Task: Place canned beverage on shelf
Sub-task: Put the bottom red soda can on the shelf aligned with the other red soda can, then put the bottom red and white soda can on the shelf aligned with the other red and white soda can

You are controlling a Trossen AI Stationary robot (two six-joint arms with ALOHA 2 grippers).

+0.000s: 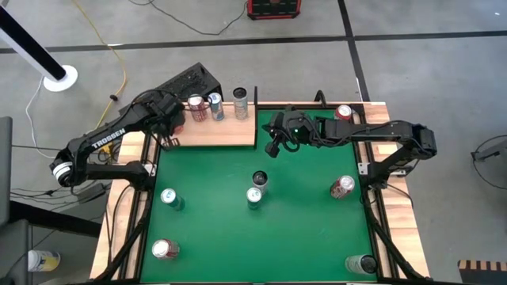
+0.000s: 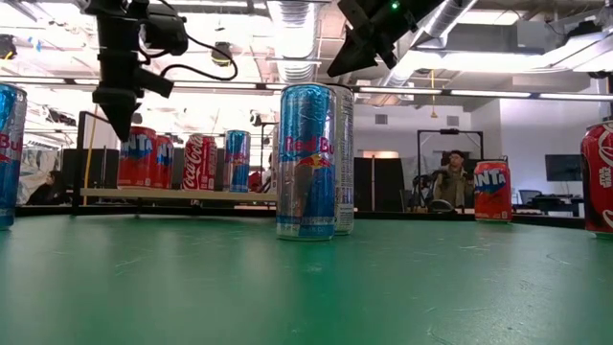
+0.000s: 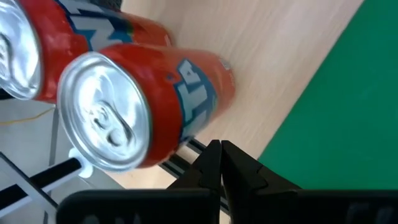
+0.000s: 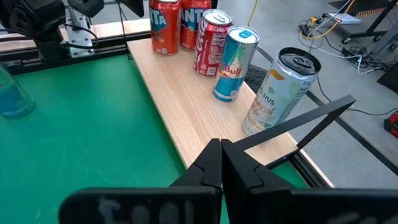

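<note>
- On shelf (image 4: 180, 106): five cans (image 4: 235, 62) upright along back edge.
- Left gripper (image 3: 221, 163) pinched closed, empty, beside the orange can (image 3: 149, 102).
- Right gripper (image 4: 221, 163) closed, empty, over the shelf end.
- Left to do, likely: cans on green table (image 1: 214, 237).

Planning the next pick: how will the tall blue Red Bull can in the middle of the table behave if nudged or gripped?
The Red Bull can is tall and slim on a narrow base, so a high sideways push would probably tip it, and once down it could roll across the green tabletop. Its smooth metal wall looks slippery and easily dented.
</note>
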